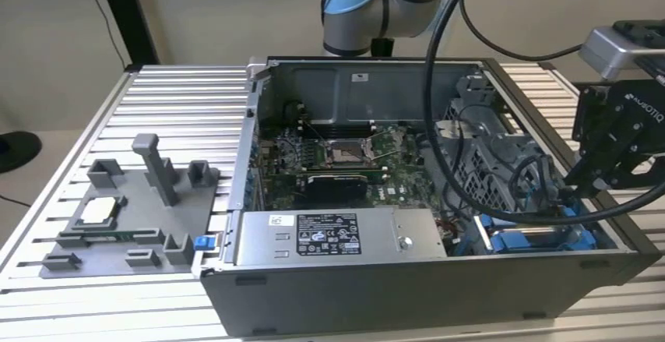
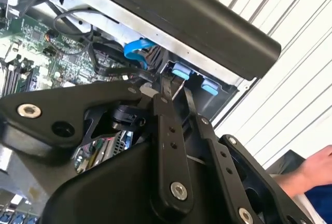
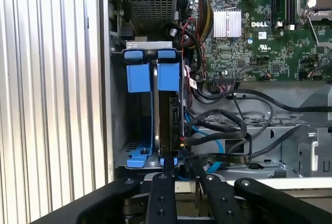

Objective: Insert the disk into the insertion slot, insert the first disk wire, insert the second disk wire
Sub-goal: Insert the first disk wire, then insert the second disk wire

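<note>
Disk (image 3: 168, 115) on edge in insertion slot (image 3: 118, 130), near corner of case (image 1: 416, 295), exterior view's right.
My gripper (image 3: 181, 161) hangs just by disk's end; jaws: I can't tell if apart or clamped.

One computer case (image 1: 416, 295) lies open on one slatted table (image 1: 177, 100). Inside it are one motherboard (image 1: 343, 155), one grey labelled power-supply box (image 1: 332, 237) at the near side, one perforated cage (image 1: 488, 155) toward the exterior view's right, and one silver finned heatsink (image 3: 227, 24). One disk (image 3: 167, 115) stands edge-on in the one insertion slot (image 3: 119, 115), beside two blue tabs (image 3: 134, 76). One bright blue cable (image 3: 218, 149) curls near it. The black cables (image 3: 228, 117) number perhaps four, but they overlap too much to count surely. One arm (image 1: 359, 7) carries one gripper (image 3: 180, 163). One grey fixture (image 1: 124, 217) sits at the exterior view's left. One person's hand (image 2: 319, 169) shows in the second wrist view.
</note>
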{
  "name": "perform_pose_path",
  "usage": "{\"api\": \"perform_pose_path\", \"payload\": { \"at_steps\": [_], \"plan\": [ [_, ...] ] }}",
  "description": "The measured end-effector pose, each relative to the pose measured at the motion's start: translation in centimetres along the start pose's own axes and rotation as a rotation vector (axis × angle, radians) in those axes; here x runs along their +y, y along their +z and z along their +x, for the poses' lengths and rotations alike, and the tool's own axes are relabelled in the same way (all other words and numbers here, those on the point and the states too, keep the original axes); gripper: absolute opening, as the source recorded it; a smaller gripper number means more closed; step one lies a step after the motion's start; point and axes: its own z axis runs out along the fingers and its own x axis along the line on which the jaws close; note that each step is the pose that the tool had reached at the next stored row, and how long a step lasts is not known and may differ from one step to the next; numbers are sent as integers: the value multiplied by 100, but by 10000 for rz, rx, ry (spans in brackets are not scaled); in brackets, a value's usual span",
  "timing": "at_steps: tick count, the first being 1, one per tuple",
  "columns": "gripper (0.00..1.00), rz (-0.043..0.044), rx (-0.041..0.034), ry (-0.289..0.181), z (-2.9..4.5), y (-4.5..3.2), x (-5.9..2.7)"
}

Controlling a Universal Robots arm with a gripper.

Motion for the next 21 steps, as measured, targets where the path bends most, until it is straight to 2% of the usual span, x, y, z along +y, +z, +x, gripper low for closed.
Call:
{"api": "perform_pose_path", "payload": {
  "at_steps": [6,7,9,11,17,21],
  "plan": [
    [0,0,0,-1,-5,0,0],
    [100,0,0,-1,-5,1,-1],
    [100,-5,-2,-1,-7,8,-1],
    [100,-62,6,-3,-9,25,-8],
    [100,-311,14,4,-12,75,-83],
    [100,-478,27,8,-18,99,-91]
  ]
}}
